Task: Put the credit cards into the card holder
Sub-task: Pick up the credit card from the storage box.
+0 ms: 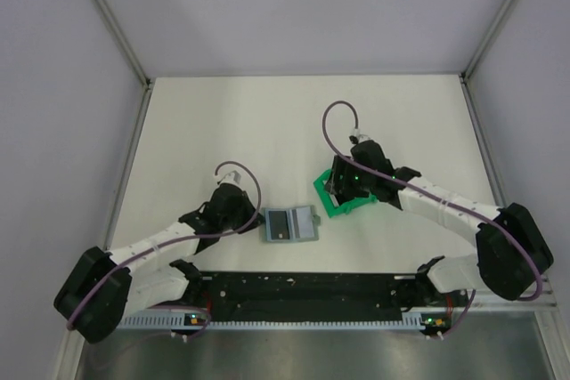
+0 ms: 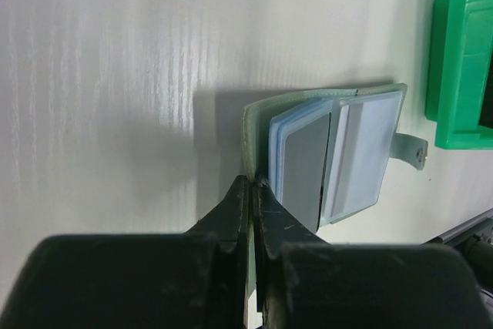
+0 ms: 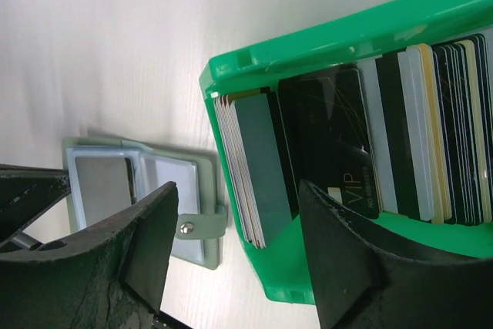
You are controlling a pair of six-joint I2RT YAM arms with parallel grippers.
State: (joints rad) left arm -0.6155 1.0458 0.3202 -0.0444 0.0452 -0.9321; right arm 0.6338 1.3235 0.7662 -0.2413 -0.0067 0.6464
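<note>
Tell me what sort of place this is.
Probably a lab robot cell: a white table boxed in by grey panels on aluminium posts, with the left arm and right arm bolted at its near edge.

"vip" printed on black credit card [image 3: 327,136]

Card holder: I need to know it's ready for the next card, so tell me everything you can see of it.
The card holder is a grey-green folding wallet, leather-like, lying open and flat on the white table between the arms. Inside are light blue plastic sleeves; one shows a grey card. A strap with a metal snap sticks out toward the green bin, not touching it. The left gripper, shut, pinches the cover's edge.
</note>
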